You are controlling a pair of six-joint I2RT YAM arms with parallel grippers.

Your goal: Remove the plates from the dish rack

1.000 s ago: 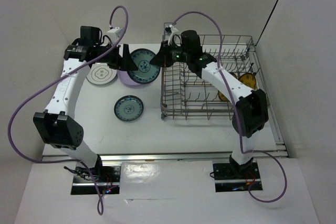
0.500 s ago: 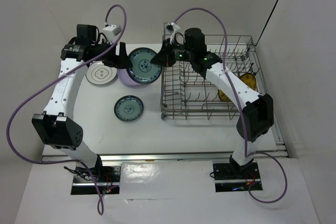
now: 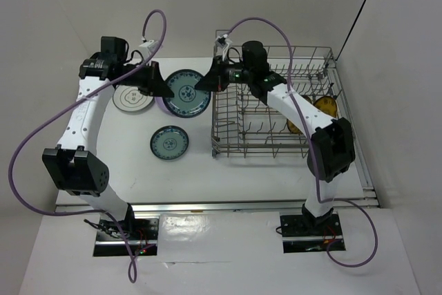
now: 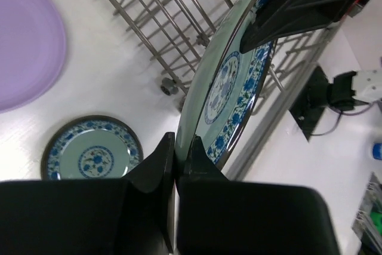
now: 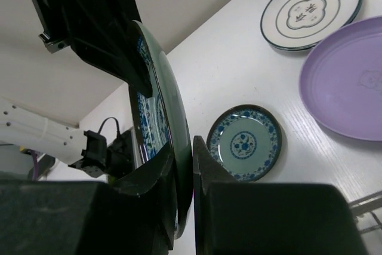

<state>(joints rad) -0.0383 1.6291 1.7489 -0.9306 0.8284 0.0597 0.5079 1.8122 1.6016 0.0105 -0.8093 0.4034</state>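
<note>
Bright overhead light is flooding the white table [image 3: 193, 177], the dish rack [image 3: 255, 151] casting soft shadows, close edges blurring.

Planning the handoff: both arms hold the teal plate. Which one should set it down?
Left. The left arm's fingers are shut on the teal plate on the table side, beside the purple plate, white plate and small teal plate. The right arm's fingers reach across from the rack.
</note>
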